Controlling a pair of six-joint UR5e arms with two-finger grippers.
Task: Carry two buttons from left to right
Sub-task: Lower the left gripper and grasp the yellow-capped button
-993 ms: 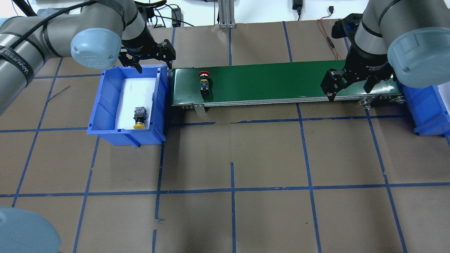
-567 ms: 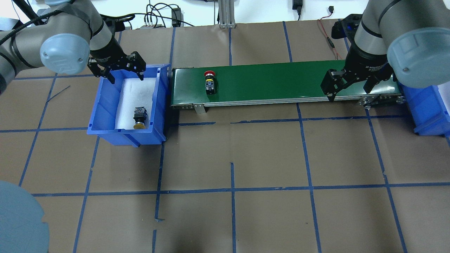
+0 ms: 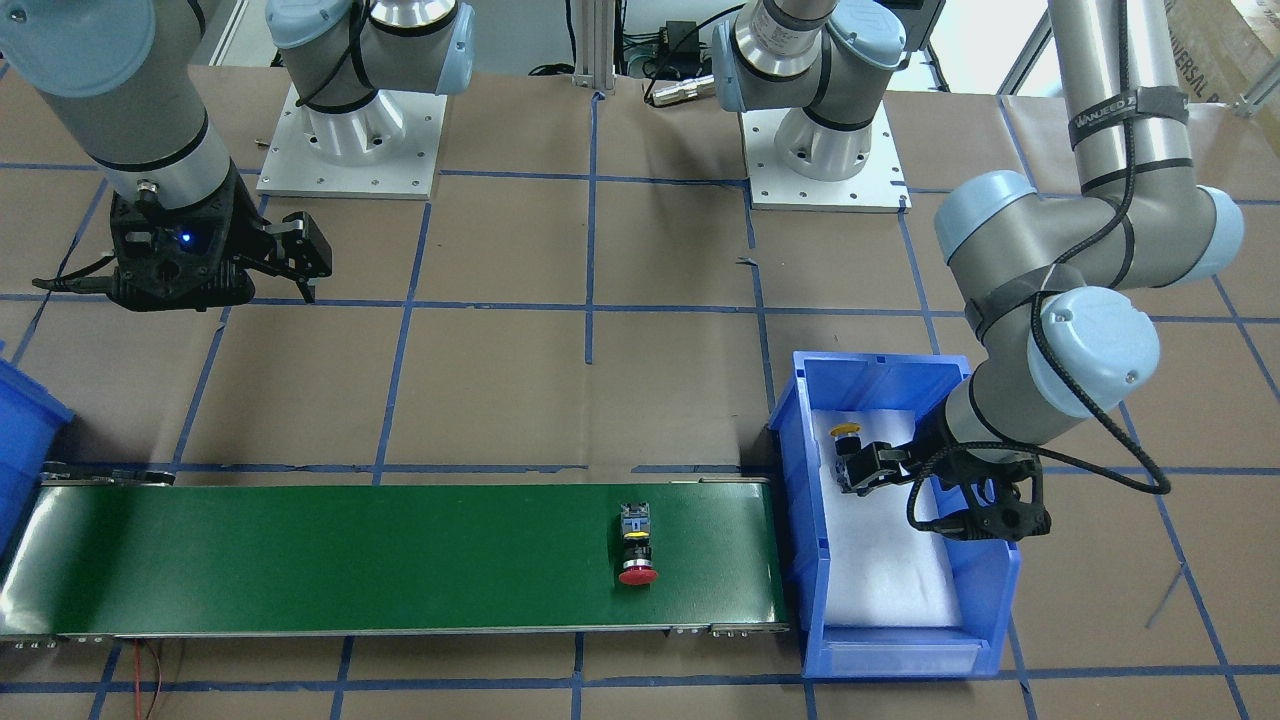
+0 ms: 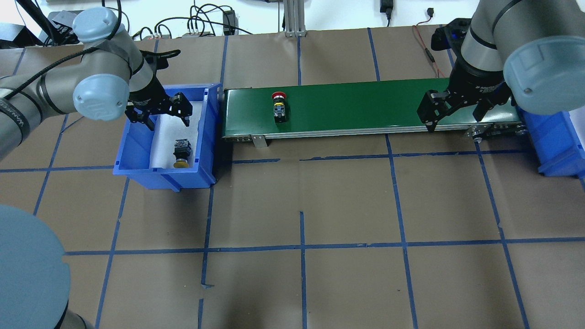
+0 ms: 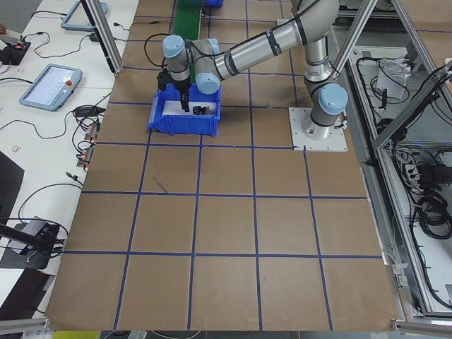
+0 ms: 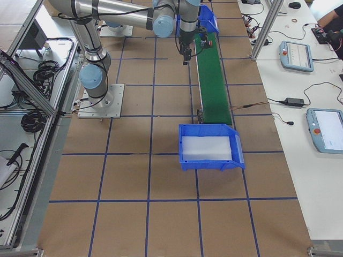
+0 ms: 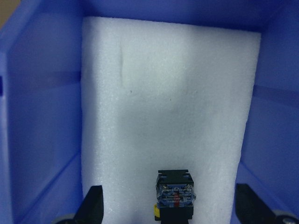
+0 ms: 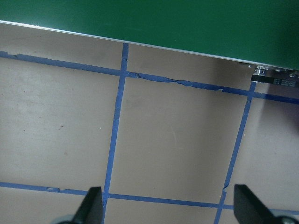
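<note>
Showing block detail, wrist only: yellow button [image 7: 174,196]

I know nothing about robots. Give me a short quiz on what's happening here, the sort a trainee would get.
1. Fill in: the left fingers are ___ (open or shut).
2. True or false: the red button lies on the green belt.
3. Where is the yellow button? A, on the foam in the blue bin; B, on the belt; C, held aloft by the left fingers.

Key: 1 open; 2 true; 3 A.
</note>
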